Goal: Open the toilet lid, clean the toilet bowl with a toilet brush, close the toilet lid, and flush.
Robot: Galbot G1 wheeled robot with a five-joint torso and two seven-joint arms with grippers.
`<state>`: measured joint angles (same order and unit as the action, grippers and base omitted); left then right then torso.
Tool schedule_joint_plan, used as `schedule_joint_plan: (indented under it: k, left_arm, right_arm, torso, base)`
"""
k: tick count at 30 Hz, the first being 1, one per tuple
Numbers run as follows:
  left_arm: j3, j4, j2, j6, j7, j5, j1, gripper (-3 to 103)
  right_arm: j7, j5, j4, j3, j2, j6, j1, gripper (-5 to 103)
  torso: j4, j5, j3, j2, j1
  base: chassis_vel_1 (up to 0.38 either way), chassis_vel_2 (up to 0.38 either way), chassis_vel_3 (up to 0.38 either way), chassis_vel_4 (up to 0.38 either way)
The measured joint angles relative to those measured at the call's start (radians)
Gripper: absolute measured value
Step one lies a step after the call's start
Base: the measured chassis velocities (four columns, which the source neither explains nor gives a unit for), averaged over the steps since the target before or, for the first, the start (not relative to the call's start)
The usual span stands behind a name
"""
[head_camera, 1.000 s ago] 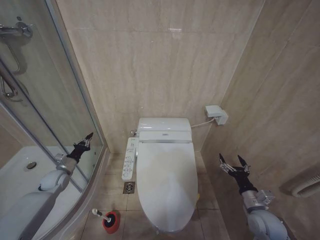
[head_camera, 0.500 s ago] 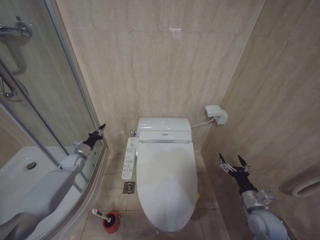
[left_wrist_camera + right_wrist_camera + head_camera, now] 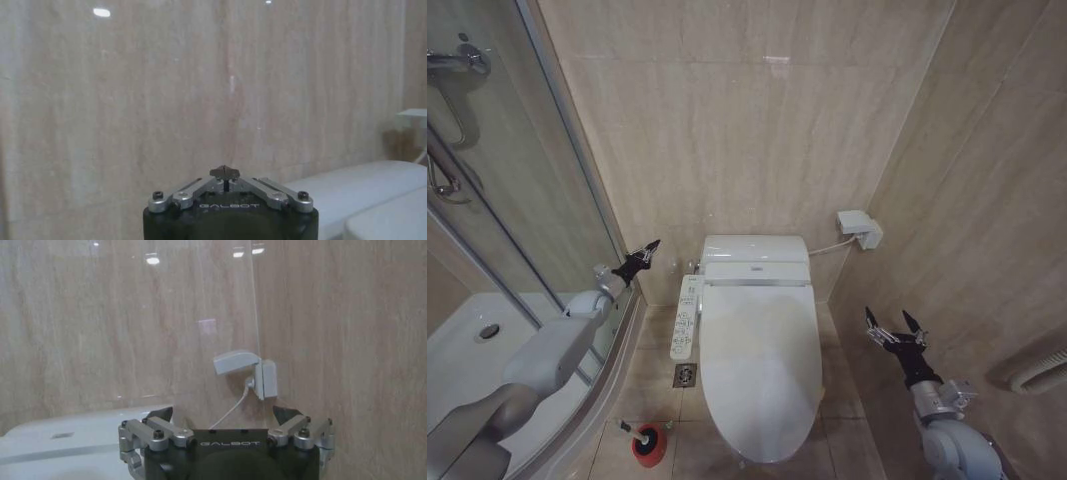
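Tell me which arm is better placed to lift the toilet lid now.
Left, probably. The left claw, fingers shut, is raised beside the tank near the hinge end of the closed toilet lid. The right claw is open but off to the side by the wall, and lower.

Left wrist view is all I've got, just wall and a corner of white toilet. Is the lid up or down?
Observer: Down. In the head view the toilet lid lies flat, covering the whole toilet top.
Operator: Where's the brush?
Observer: The toilet brush sits in its red holder on the floor, on the robot's left of the toilet, near its front end.
Operator: And the other arm?
Observer: The right end effector hangs open to the right of the toilet, touching nothing.
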<state>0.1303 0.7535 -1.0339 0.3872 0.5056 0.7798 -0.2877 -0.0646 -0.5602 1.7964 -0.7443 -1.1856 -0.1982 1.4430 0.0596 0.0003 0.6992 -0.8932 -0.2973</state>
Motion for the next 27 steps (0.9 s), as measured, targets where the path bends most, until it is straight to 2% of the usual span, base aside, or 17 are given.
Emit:
schedule_joint_plan:
  k: [3,4,12,20,27]
  left_arm:
    - [-0.003,-0.043,-0.011,0.005,0.077,-0.006,0.012,0]
    - [-0.003,-0.043,-0.011,0.005,0.077,-0.006,0.012,0]
    - [-0.032,-0.139,-0.041,0.022,0.195,-0.052,0.031,0]
    - [-0.030,-0.203,-0.058,0.036,0.263,-0.073,0.061,0]
    - [-0.013,-0.240,-0.088,0.047,0.277,-0.083,0.085,0]
  right_arm:
    - [0.000,0.000,0.000,0.000,0.000,0.000,0.000,100]
    - [0.000,0.000,0.000,0.000,0.000,0.000,0.000,100]
    - [0.000,0.000,0.000,0.000,0.000,0.000,0.000,100]
    - [0.000,0.000,0.000,0.000,0.000,0.000,0.000,100]
    - [0.000,0.000,0.000,0.000,0.000,0.000,0.000,100]
  torso:
    - [-0.0002,-0.0002,0.000,0.000,0.000]
    - [-0.0002,-0.0002,0.000,0.000,0.000]
    - [-0.0002,-0.0003,0.000,0.000,0.000]
    - [-0.0002,-0.0002,0.000,0.000,0.000]
    - [0.0000,-0.0002,0.000,0.000,0.000]
  base:
    - [0.000,0.000,0.000,0.000]
    - [0.000,0.000,0.000,0.000]
    - [0.000,0.000,0.000,0.000]
    - [0.000,0.000,0.000,0.000]
    - [0.000,0.000,0.000,0.000]
